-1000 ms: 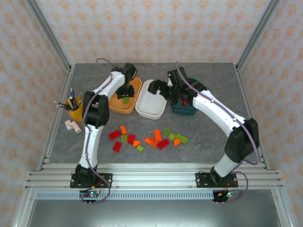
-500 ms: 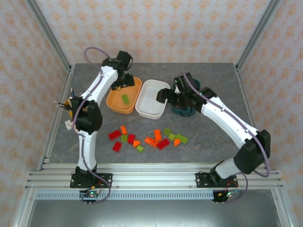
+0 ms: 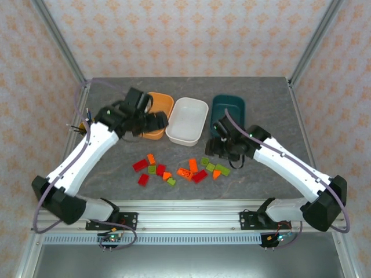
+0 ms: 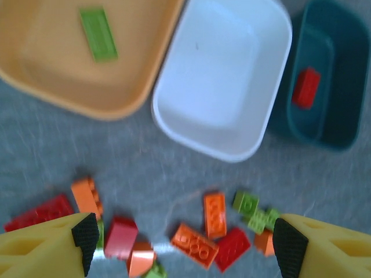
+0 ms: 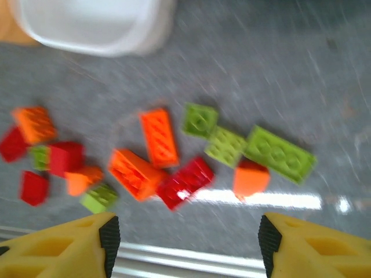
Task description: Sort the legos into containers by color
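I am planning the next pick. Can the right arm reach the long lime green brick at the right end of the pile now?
Probably yes. The right gripper hangs open above the loose legos, and the long lime green brick lies flat with bare table beyond it. An orange brick and a small lime green one sit beside it.

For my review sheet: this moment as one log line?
orange tub: green brick | white tub: empty | teal tub: red brick | loose bricks: unsorted | left gripper: open | right gripper: open
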`<state>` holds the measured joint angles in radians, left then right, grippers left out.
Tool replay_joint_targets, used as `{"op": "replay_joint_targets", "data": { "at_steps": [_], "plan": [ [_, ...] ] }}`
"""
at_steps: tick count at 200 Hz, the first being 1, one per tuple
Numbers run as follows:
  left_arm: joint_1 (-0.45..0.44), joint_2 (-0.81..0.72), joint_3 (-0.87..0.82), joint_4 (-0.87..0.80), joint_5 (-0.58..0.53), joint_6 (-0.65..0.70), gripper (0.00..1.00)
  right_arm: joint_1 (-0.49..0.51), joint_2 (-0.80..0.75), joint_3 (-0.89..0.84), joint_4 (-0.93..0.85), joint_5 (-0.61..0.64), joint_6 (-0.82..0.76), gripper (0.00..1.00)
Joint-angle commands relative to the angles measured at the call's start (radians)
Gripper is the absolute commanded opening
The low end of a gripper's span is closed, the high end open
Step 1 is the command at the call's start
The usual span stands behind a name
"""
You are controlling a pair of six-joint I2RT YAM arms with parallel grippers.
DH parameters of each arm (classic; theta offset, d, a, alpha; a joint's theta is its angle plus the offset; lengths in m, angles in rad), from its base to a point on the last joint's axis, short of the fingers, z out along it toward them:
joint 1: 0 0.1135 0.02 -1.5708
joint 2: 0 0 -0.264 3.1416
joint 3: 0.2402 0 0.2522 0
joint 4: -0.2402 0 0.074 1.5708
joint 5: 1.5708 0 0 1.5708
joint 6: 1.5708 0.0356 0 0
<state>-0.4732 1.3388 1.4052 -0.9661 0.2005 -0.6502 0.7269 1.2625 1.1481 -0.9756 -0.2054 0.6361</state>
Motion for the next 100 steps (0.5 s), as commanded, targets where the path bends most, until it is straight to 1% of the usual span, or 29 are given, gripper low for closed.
{"op": "replay_joint_targets", "data": {
  "at_steps": [1,23,41,63,100],
  "plan": [
    [-0.093,-0.134,-0.173,0.066,0.03,-0.07,0.82,0.028,-0.03,-0.129,-0.051,-0.001,0.122,0.65],
    [-0.183,-0.256,-0.354,0.133,0.039,-0.134,0.81,0.04,-0.04,-0.251,0.059,-0.038,0.175,0.65],
    [-0.239,-0.31,-0.438,0.148,0.024,-0.176,0.81,0.042,-0.023,-0.314,0.135,-0.029,0.193,0.64],
    [-0.276,-0.338,-0.473,0.145,0.006,-0.192,0.81,0.042,0.009,-0.349,0.202,0.007,0.191,0.6],
    [-0.283,-0.342,-0.468,0.136,-0.003,-0.181,0.81,0.041,0.081,-0.351,0.278,0.009,0.175,0.59]
  ]
}}
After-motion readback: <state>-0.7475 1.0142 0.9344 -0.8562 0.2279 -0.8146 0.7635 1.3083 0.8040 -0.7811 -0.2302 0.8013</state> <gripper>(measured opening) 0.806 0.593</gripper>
